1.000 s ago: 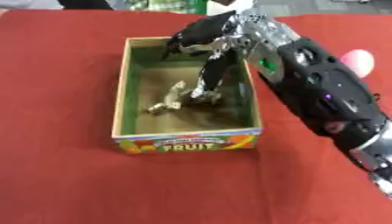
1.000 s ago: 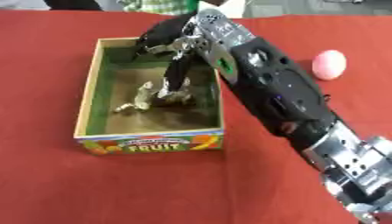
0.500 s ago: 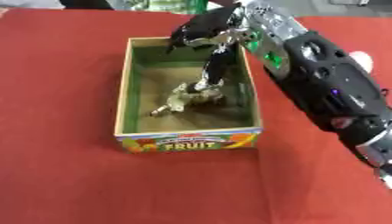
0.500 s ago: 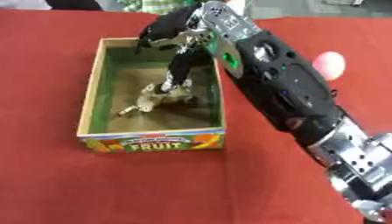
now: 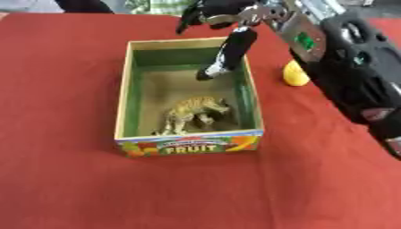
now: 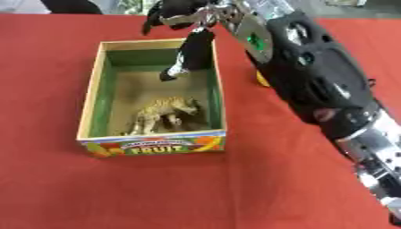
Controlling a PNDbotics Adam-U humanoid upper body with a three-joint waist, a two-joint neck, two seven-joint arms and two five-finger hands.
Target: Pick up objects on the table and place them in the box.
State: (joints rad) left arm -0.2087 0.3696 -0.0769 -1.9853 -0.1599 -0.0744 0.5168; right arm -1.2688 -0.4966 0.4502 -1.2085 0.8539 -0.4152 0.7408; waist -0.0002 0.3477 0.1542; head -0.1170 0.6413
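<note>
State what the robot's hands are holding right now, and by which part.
Nothing is held. The right hand hangs open above the box, apart from the toy animal lying inside. The left hand is out of view.

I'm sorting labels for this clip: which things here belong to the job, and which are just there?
Part of the job:
box
tiger figure, lying inside the box
yellow object on the cloth, right of the box
right hand, open above the box

Just there:
red tablecloth

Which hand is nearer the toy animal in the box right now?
Right. The right hand hangs open just above the box, over the toy animal. The left hand shows in neither view.
</note>
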